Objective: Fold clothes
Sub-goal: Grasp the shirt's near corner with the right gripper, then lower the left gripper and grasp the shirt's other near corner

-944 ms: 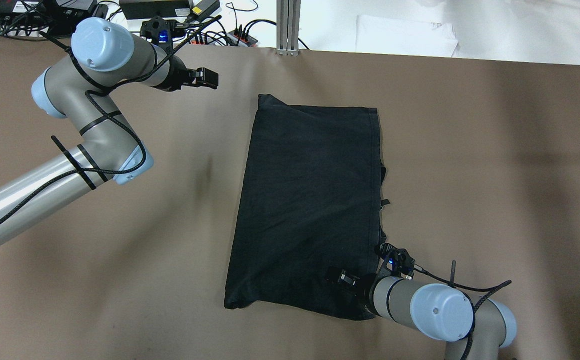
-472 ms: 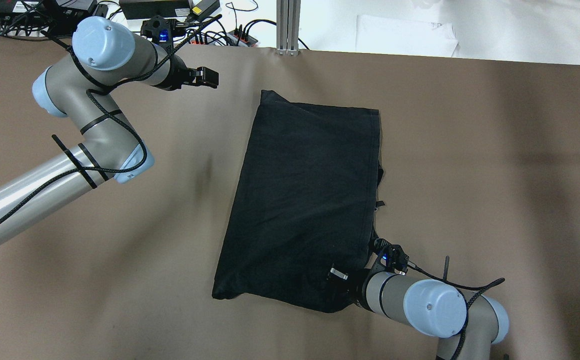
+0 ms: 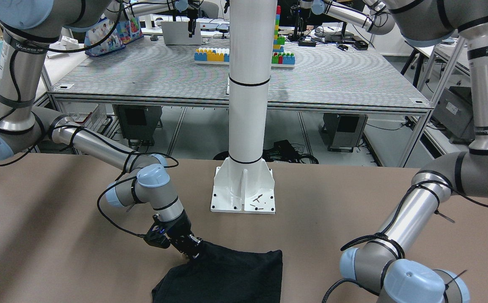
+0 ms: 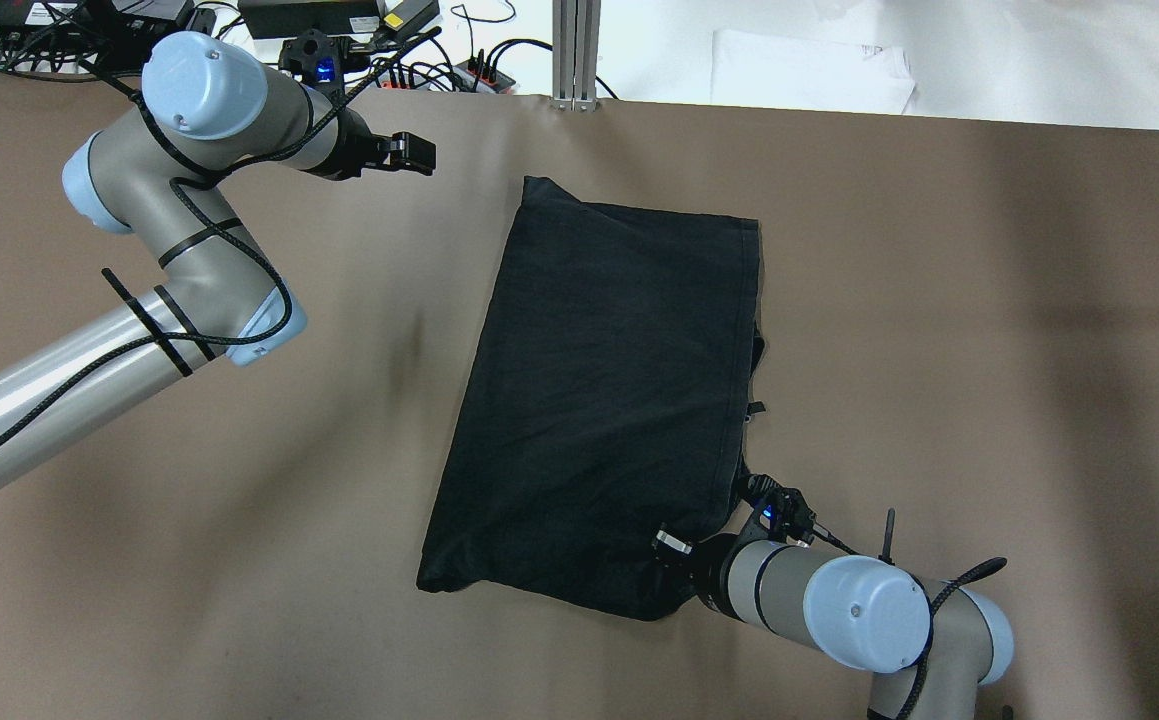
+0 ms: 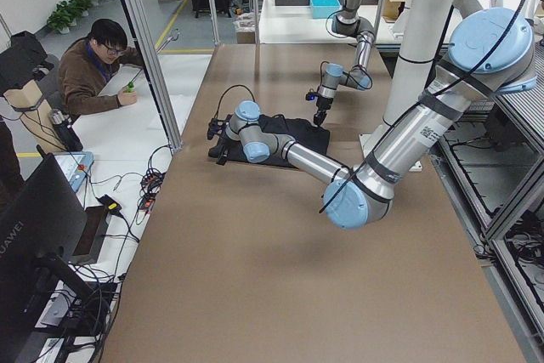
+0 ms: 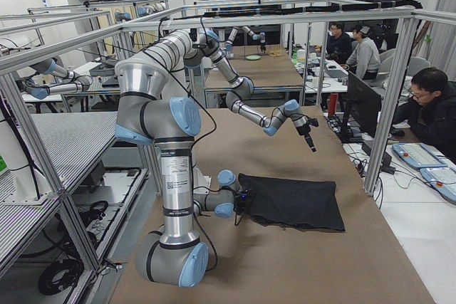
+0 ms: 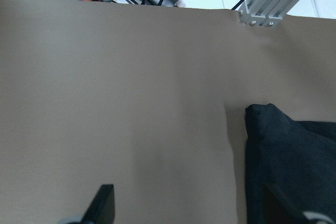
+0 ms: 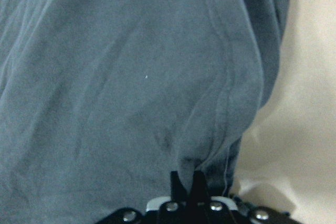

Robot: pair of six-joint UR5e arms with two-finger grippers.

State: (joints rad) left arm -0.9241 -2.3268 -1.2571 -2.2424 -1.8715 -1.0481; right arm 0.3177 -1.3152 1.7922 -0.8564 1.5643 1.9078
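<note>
The black garment [image 4: 609,390] lies flat in the middle of the brown table [image 4: 939,300], folded into a long slanted rectangle. My right gripper [image 4: 667,560] is shut on its near right corner, low on the table. The right wrist view shows the fingertips [image 8: 195,183] closed together on a pinch of the hemmed fabric [image 8: 131,77]. In the front view the same gripper [image 3: 193,251] holds the cloth's corner [image 3: 227,273]. My left gripper [image 4: 424,155] hovers open and empty left of the garment's far left corner [image 7: 283,150]. One of its fingers [image 7: 102,205] shows at the bottom of the left wrist view.
A white pillar [image 3: 246,84] stands on a base plate [image 3: 244,191] at the robot's side of the table. Cables and power strips [image 4: 419,60] and an aluminium post [image 4: 576,50] sit past the far edge. Operators [image 5: 93,74] sit beyond that edge.
My right gripper has dragged the garment's near end to the left, so the cloth now lies more slanted. The left arm has not moved.
</note>
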